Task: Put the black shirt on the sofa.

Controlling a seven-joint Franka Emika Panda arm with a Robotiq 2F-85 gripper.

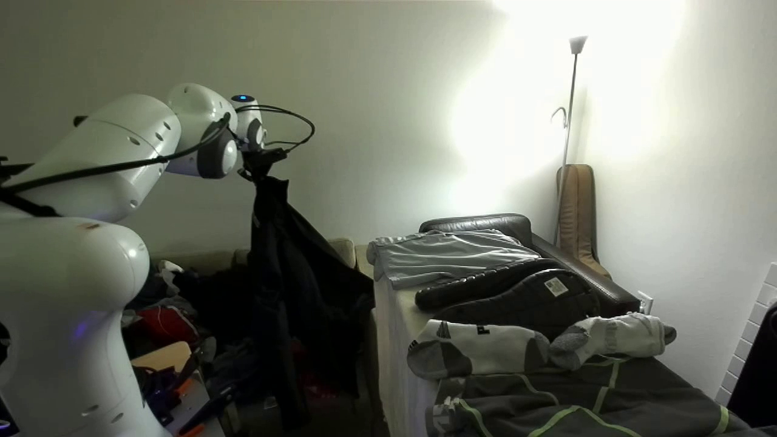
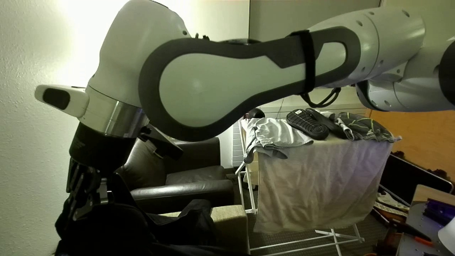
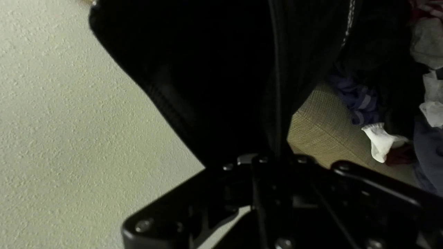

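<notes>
The black shirt [image 1: 291,273] hangs in long, loose folds from my gripper [image 1: 262,173], which is shut on its upper end. Up close in the wrist view, the dark cloth [image 3: 214,86] runs into the closed fingertips of the gripper [image 3: 264,160]. The olive-grey sofa [image 1: 343,250] stands along the wall, behind and below the hanging shirt. Part of the sofa [image 2: 231,222] shows in an exterior view, with black fabric lying over its edge. The lower end of the shirt drops in front of the sofa in deep shadow, so where it ends is hard to tell.
Mixed clothes, including a red garment [image 1: 167,325], are heaped on the sofa. Beside it, a drying rack draped with a pale sheet [image 2: 320,185] carries folded clothes, socks [image 1: 479,349] and black sandals. A dark leather armchair [image 2: 181,192] stands beyond. The wall is close to the gripper.
</notes>
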